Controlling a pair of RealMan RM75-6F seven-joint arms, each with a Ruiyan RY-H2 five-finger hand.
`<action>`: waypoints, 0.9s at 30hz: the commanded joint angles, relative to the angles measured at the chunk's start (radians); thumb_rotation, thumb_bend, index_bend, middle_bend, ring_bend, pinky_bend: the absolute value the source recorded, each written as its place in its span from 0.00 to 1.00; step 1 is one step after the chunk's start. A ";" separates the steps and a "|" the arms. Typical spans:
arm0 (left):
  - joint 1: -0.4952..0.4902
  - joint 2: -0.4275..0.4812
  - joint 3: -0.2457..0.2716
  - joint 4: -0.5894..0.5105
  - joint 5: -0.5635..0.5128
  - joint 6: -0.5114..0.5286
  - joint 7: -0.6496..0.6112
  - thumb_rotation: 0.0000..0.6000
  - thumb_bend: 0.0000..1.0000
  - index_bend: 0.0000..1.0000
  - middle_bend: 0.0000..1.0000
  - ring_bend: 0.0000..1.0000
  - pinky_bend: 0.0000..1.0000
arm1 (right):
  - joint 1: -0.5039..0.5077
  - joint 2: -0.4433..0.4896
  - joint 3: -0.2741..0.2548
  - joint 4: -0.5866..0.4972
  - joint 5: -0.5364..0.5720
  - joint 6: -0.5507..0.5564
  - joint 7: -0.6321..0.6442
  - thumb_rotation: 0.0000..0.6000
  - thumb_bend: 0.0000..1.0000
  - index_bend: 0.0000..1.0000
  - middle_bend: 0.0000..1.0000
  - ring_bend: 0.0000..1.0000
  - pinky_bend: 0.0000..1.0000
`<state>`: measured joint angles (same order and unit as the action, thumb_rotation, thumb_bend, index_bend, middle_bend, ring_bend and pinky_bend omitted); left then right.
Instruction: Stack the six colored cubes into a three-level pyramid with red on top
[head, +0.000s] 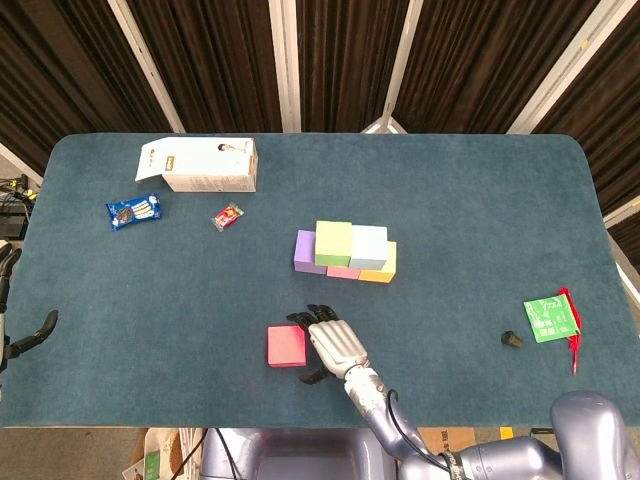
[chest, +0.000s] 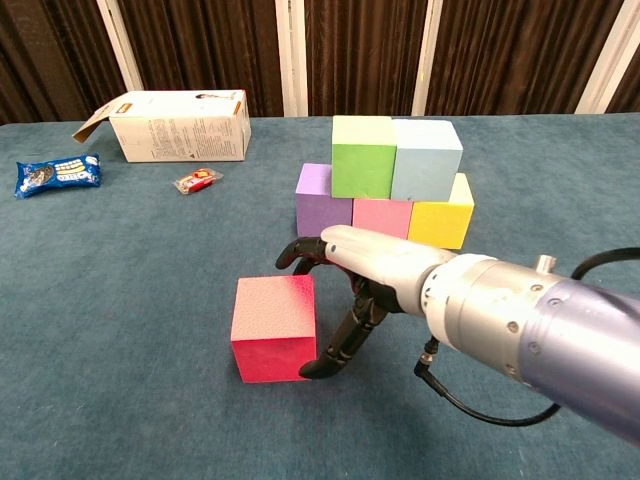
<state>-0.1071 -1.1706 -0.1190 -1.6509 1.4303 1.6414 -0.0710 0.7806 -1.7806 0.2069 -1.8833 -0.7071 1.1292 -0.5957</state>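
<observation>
The red cube (head: 286, 346) (chest: 274, 328) lies alone near the table's front edge. My right hand (head: 330, 343) (chest: 352, 268) is right beside its right face, fingers spread past the far right corner and thumb low at the near right corner. Nothing is in its grasp, and I cannot tell whether it touches the cube. Behind stands the stack: purple cube (head: 304, 251) (chest: 318, 195), pink cube (head: 343, 271) (chest: 381, 217) and yellow cube (head: 382, 268) (chest: 441, 222) at the bottom, green cube (head: 334, 243) (chest: 362, 156) and light blue cube (head: 368, 246) (chest: 427, 158) on them. Only part of my left hand (head: 22, 335) shows at the far left edge, empty.
A white carton (head: 200, 165) (chest: 180, 125) lies at the back left, with a blue snack packet (head: 134, 211) (chest: 57, 173) and a small red sweet (head: 227, 216) (chest: 197, 180) near it. At the right lie a green packet (head: 550, 318) and a small dark object (head: 511, 339).
</observation>
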 joint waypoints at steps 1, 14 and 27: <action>0.001 -0.002 -0.006 0.001 -0.007 -0.003 -0.002 1.00 0.37 0.06 0.01 0.00 0.00 | 0.006 -0.015 0.004 0.016 -0.002 -0.001 0.009 1.00 0.17 0.19 0.22 0.04 0.00; 0.009 -0.011 -0.033 0.000 -0.034 -0.008 0.002 1.00 0.37 0.07 0.02 0.00 0.00 | 0.029 -0.067 0.023 0.079 0.000 0.003 0.027 1.00 0.19 0.25 0.28 0.09 0.00; 0.015 -0.020 -0.049 0.003 -0.034 -0.002 0.005 1.00 0.37 0.07 0.01 0.00 0.00 | 0.030 -0.092 0.029 0.132 0.006 0.000 0.049 1.00 0.22 0.34 0.32 0.13 0.00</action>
<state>-0.0926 -1.1902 -0.1682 -1.6481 1.3958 1.6393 -0.0659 0.8114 -1.8721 0.2366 -1.7528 -0.7017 1.1308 -0.5478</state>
